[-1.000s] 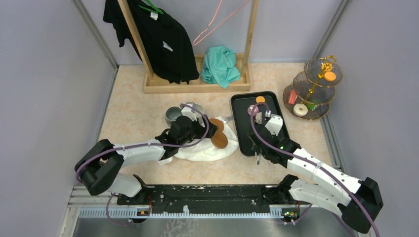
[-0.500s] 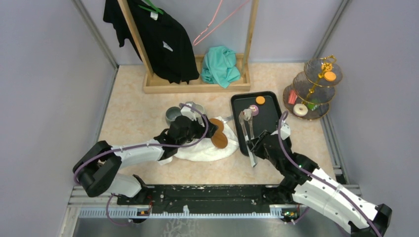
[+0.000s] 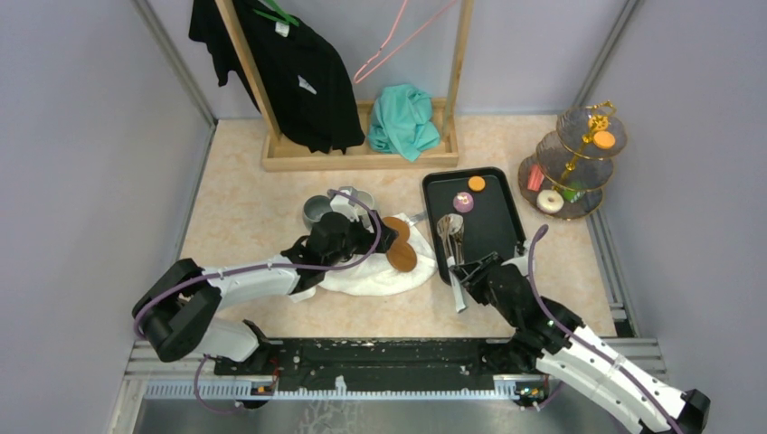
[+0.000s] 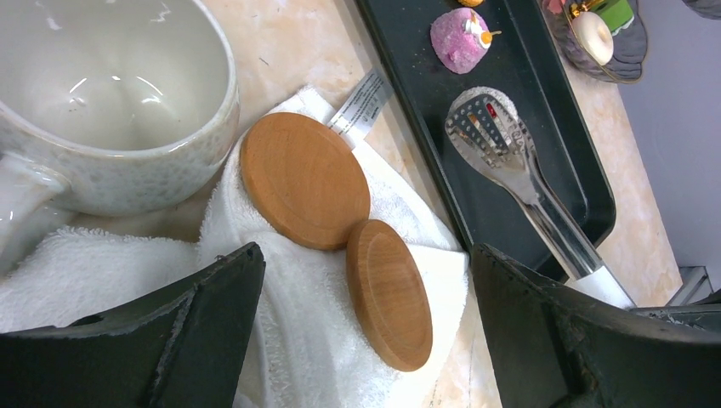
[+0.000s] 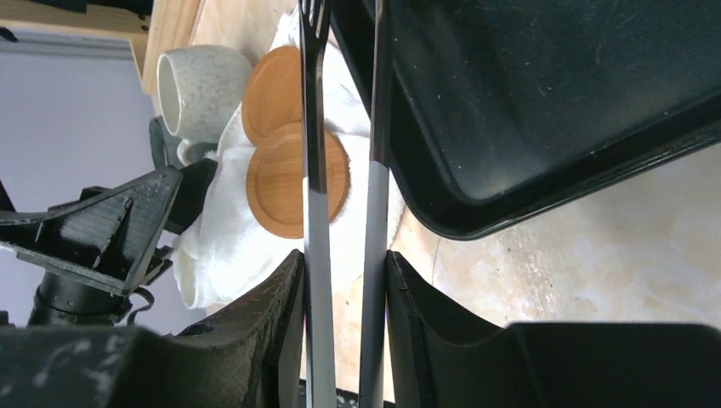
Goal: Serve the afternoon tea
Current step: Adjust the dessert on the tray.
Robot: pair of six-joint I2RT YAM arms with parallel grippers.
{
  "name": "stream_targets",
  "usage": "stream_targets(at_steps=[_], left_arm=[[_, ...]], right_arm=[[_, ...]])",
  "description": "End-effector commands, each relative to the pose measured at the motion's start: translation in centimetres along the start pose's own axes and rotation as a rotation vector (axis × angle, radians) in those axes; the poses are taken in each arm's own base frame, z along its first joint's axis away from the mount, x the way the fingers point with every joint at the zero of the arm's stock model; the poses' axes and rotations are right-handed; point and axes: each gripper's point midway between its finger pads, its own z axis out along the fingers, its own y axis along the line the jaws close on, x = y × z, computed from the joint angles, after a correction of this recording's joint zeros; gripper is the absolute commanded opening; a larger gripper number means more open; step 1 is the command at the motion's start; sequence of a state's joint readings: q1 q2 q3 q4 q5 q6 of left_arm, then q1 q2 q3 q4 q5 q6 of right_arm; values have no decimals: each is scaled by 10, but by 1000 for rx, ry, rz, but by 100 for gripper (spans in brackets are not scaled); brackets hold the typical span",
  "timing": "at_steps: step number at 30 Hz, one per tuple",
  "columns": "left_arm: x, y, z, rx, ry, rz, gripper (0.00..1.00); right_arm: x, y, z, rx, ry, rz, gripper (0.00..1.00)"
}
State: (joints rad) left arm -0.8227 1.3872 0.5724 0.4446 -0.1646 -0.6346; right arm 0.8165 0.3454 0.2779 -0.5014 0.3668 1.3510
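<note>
Top external view: two black and white robot arms reach up from the near edge of the pale, stone-look table (image 3: pixel 244 199).
Right end effector (image 5: pixel 340 272): its two fingers pinch the long metal tongs (image 3: pixel 450 231) from both sides, low down near the handle end.
Tongs: the handle end sticks out over the near rim of the black rectangular tray (image 3: pixel 493 237). The spoon end lies inside the tray.
Left end effector (image 4: pixel 366 255): spread wide and holding nothing. It hangs over the white fluffy towel (image 4: pixel 281 323).
Towel: it lies on the table just left of the tray.
Round wooden coasters (image 4: pixel 304 180): two lie flat on the towel and touch each other. The left wrist view shows them between the spread fingers.
Speckled grey mug (image 4: pixel 110 93): it stands upright at the far edge of the towel.
Shiny metal cup (image 3: pixel 317 211): just left of the mug.
Pink dome-shaped cake: on the tray, just past the spoon end of the tongs.
Orange disc (image 3: pixel 477 183): on the tray, near its far rim.
Clear-glass three-tier stand with gold frame (image 3: pixel 570 167): on the table right of the tray, close to the right wall.
Sweets on the stand: a second orange disc (image 3: pixel 604 140) sits on the top tier. A white doughnut (image 3: pixel 550 201) sits on the bottom tier. A red piece (image 3: pixel 535 176) and a green piece (image 3: pixel 570 192) sit lower down too.
Wooden clothes rack (image 3: pixel 362 158): at the far edge, with a black shirt (image 3: pixel 280 63) and a teal cloth (image 3: pixel 404 119).
</note>
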Motion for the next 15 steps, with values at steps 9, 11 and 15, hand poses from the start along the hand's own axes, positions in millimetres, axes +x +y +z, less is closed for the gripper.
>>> stream_targets(at_steps=[9,11,15], left_arm=[[-4,-5,0,18,-9,9,96],[-4,-5,0,19,-9,7,96],[-4,-6,0,20,-10,6,96]], right_arm=[[-11,5,-4,-34,-60,131,40],[-13,4,-5,-29,-63,129,40],[-17,4,-9,-21,-77,122,40]])
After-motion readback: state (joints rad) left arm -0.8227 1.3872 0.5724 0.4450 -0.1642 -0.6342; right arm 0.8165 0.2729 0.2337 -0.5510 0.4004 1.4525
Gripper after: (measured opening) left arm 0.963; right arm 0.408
